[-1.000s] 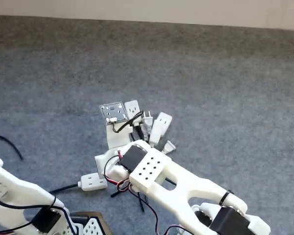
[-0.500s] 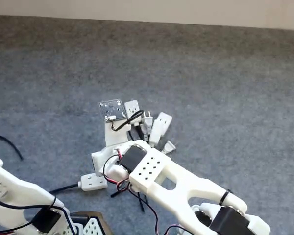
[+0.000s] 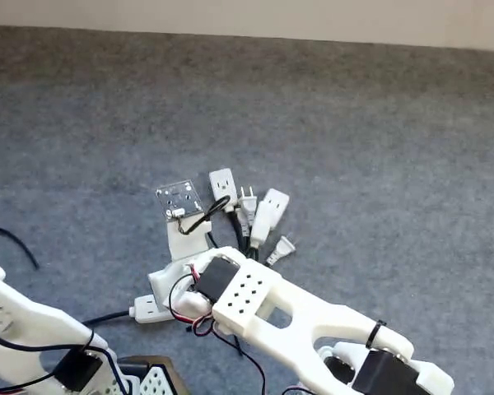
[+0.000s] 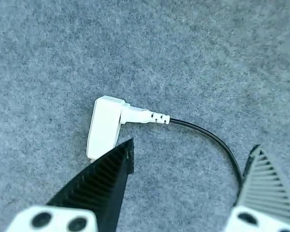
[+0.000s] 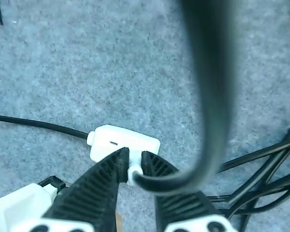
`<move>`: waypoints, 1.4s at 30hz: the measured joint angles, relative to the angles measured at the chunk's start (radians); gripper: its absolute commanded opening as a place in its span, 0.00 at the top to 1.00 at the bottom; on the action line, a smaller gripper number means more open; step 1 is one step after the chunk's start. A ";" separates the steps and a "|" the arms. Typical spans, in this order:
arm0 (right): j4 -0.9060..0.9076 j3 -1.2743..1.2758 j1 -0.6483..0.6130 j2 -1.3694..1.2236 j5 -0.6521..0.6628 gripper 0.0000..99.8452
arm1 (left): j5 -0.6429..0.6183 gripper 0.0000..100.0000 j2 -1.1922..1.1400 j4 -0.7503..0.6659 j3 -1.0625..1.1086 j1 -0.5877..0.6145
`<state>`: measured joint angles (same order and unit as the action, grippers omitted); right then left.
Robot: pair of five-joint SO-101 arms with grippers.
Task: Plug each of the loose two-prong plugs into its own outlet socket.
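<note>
Worktop (image 3: 379,123): covered in grey felt-like fabric with a short, mottled nap; it runs across the whole high view and lies under both wrist views.
Wall (image 3: 247,16): a pale beige band, plain, along the worktop's far edge.
Wire (image 3: 12,241): thin and black; it curves in from the left edge of the high view and lies flat on the worktop.

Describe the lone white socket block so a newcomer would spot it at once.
On the grey carpet, find the white arm reaching in from the near right. Beside the right gripper, which is shut on a white plug with a black cable, lies the white socket block. Unlike the cluster of plugs farther off, it lies alone, its black cord trailing toward the other arm.
</note>
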<state>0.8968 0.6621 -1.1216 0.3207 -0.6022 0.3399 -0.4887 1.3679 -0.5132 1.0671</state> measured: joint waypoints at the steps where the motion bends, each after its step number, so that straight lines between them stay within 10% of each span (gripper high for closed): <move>1: 0.000 0.002 0.008 0.000 0.000 1.00 | 0.000 0.64 0.000 0.000 0.000 0.000; 42: -0.026 0.094 -0.009 -0.052 0.000 1.00 | 0.000 0.64 0.000 0.000 0.000 -0.002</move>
<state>0.8707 0.7557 -1.1308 0.2685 -0.6022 0.3399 -0.4887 1.3679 -0.5132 1.0656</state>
